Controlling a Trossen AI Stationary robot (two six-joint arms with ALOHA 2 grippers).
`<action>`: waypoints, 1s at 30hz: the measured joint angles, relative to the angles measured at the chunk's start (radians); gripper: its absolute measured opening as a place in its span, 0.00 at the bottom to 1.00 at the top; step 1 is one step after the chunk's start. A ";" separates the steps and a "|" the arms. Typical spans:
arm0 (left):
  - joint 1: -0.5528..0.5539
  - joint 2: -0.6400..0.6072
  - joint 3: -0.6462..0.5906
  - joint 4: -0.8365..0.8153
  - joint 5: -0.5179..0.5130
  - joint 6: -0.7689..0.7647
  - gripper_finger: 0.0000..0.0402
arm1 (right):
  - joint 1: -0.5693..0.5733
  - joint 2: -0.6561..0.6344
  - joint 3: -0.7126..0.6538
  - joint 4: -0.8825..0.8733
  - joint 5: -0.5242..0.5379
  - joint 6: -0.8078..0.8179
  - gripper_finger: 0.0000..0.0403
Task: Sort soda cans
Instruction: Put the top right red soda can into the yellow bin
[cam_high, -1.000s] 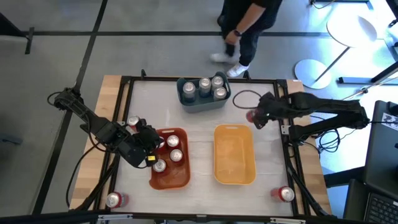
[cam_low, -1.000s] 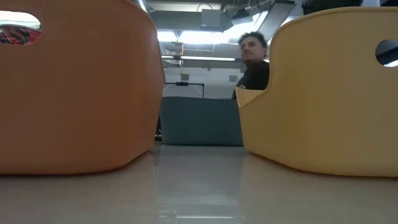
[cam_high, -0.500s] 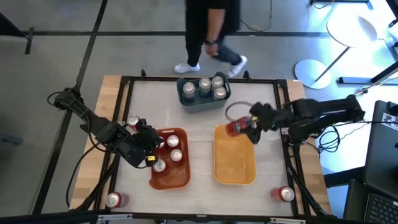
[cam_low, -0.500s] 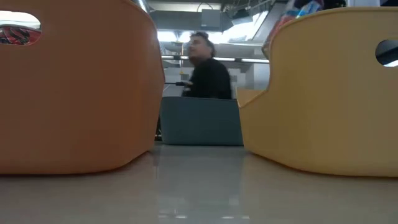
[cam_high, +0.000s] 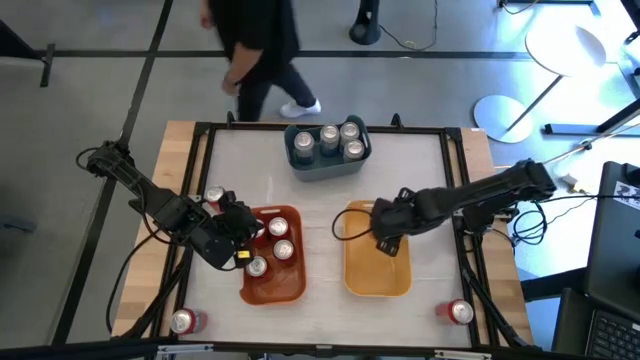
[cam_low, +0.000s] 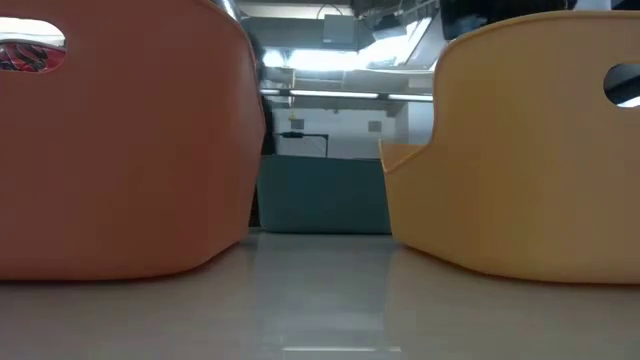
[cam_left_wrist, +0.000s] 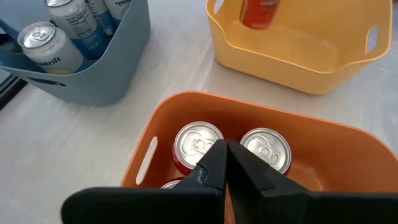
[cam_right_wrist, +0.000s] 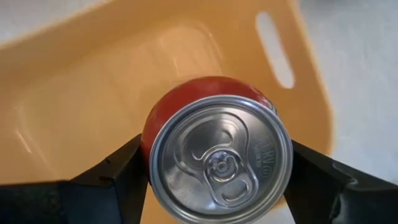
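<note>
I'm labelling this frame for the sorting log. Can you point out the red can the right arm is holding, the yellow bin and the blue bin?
red soda can (cam_right_wrist: 221, 158): right wrist view, on its silver top.
yellow bin (cam_high: 376, 283): high view, on its bare floor.
blue bin (cam_high: 325, 167): high view, on its near wall.

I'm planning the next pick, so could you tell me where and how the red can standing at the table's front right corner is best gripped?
Grip the red can across its round side wall, coming straight down: it stands upright, silver top up, apart from the yellow bin.
</note>
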 joint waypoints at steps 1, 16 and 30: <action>0.000 0.000 0.000 0.001 0.000 0.000 0.00 | -0.007 0.017 -0.001 0.002 -0.002 -0.012 0.69; 0.000 0.000 0.000 0.003 0.000 0.000 0.00 | -0.009 0.129 -0.002 0.089 0.003 -0.067 0.71; 0.000 0.000 0.000 0.003 0.000 0.000 0.00 | -0.009 0.127 -0.001 0.075 0.006 -0.067 0.93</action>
